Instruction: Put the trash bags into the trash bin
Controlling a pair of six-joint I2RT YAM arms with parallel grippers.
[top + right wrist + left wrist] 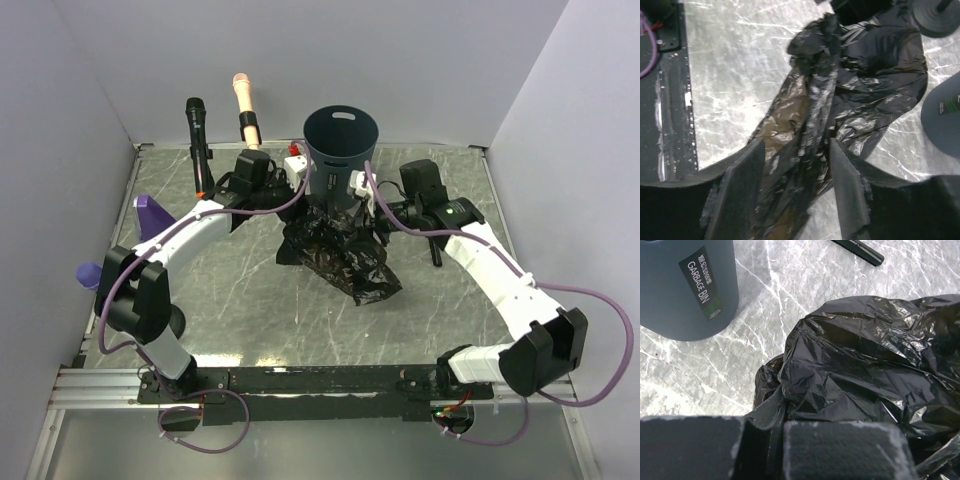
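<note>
The trash bin point(670, 305) is cut off at the left wrist view's corner

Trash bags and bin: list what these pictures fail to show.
Trash bags: top view, one crumpled heap; folds hide how many.
Left jaws' grip: left wrist view, bottom edge cuts pads off.
Right jaws' grip: right wrist view, plastic fills the gap.
Trash bin floor: top view, its near wall hides it.

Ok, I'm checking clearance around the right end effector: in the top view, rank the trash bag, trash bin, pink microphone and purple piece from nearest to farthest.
From the right end effector:
1. trash bag: at its fingers, table centre.
2. trash bin: just behind, back centre.
3. pink microphone: back, toward the left.
4. purple piece: far left edge.
</note>
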